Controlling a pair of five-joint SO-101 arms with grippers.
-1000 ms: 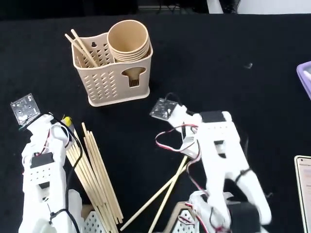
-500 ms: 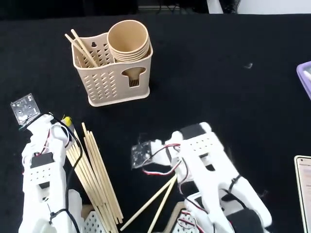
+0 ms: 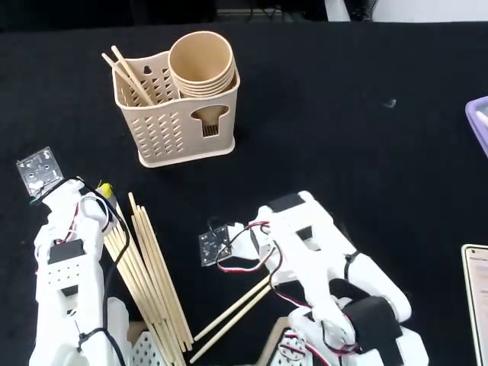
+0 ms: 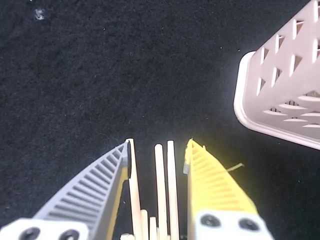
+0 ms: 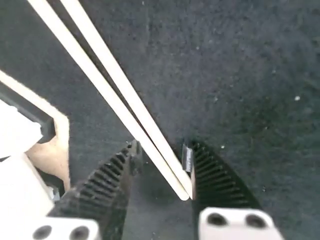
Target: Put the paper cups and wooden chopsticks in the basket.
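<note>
A beige basket [image 3: 179, 126] stands at the back left, with a stack of paper cups [image 3: 201, 61] in one compartment and chopsticks [image 3: 130, 72] leaning in the other. A bundle of several wooden chopsticks [image 3: 152, 274] lies at the front left. My left gripper [image 4: 157, 150] is open with the ends of three of those chopsticks [image 4: 162, 190] between its fingers, and the basket's corner [image 4: 280, 90] lies a short way ahead. Two more chopsticks [image 3: 232, 320] lie side by side at the front centre under the right arm [image 3: 305, 252]. My right gripper [image 5: 160, 152] is open astride the end of this pair [image 5: 110, 85].
A purple tray [image 3: 478, 118] shows at the right edge, with a white card [image 3: 476, 290] nearer the front. The arms' bases [image 5: 30, 145] sit along the front edge. Black cloth covers the table between the basket and the arms.
The right arm has swung to the front and to the left, down over the two loose chopsticks. That pair went from a splayed V to lying parallel. The left arm has kept still.
</note>
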